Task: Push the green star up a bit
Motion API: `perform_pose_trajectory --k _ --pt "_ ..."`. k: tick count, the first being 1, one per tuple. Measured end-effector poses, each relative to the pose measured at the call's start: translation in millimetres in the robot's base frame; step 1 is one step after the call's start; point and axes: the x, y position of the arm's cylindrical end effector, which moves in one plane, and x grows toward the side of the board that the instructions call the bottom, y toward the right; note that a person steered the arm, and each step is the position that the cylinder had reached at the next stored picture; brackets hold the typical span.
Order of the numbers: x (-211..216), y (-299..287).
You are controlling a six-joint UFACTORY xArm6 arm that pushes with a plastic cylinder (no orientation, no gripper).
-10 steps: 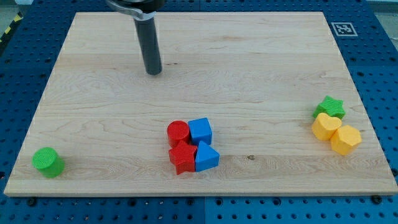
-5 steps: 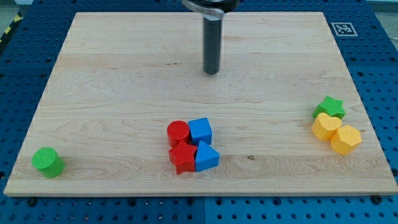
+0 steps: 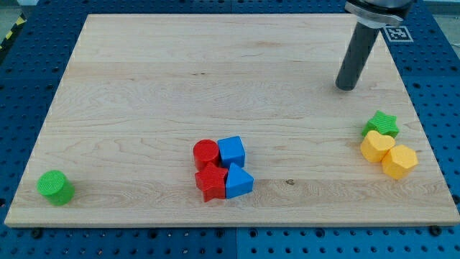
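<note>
Tip position relative to green star
We place my tip [image 3: 346,87] on the counter [image 3: 144,108], apart from the green star [image 3: 382,124], toward the view's top-left of it; no pincer is in view.

your arm's rod [image 3: 355,57] was plain dark grey, smooth and cylindrical, silvery-grey collar up top, flat-ended tip [image 3: 346,87]

dark rod upright, my tip [image 3: 346,87] down
</note>
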Motion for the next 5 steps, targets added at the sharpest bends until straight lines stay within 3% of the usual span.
perform_pose_trajectory --k 3,5 --pt "30 116" --pt "49 144"
